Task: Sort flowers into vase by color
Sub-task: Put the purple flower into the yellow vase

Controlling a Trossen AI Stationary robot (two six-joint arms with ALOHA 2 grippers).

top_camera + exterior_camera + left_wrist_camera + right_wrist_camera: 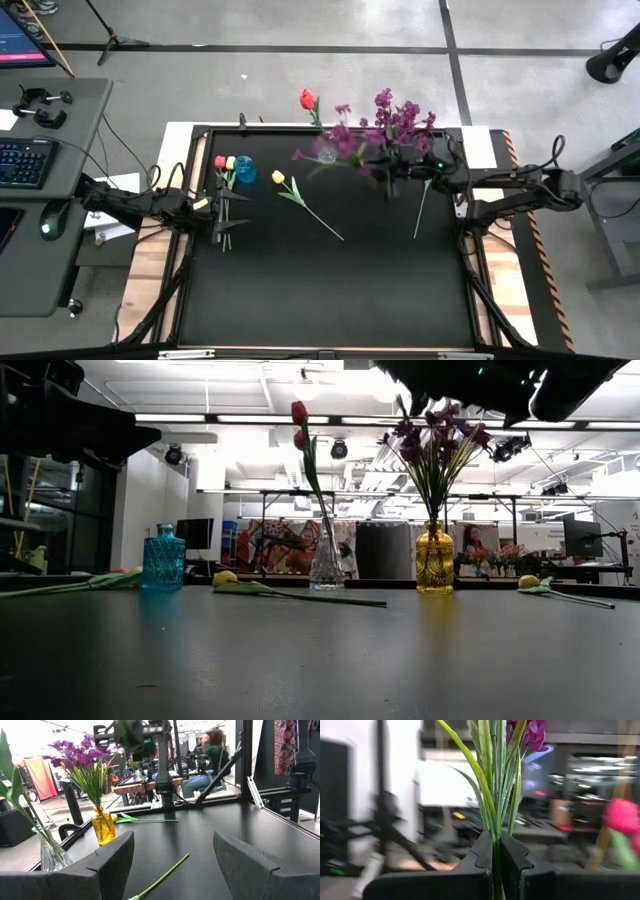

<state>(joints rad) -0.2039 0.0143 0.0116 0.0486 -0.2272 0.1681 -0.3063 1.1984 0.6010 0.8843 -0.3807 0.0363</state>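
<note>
From above, the right jaws (392,172) hang over the bunch of bushy purple blossom sprigs (395,125) at the far side of the black table (330,290). They are clenched on a green stem of that bunch. The left jaws (222,215) sit at the left edge of the table, spread wide with nothing in them. Just ahead of them lie a small red tulip and a small yellow tulip (224,163) beside a blue glass vase (246,172). Another yellow tulip (279,178) lies a little to their inner side, its long green stem slanting away toward the middle of the table. A loose green stem (421,210) lies near the right arm.

From table height, the purple sprigs stand upright in a yellow glass vase (434,570). A tall red tulip (299,413) stands in a clear glass vase (326,565). The blue vase has nothing in it.

Through the left wrist camera, a green stem (162,879) runs out between the open jaws, pointing away from them.

Through the right wrist camera, the shut jaws pinch the purple sprig's stalk, which stands straight up out of them.

I think the left arm is nearer the lying tulips, so it should grab those.
</note>
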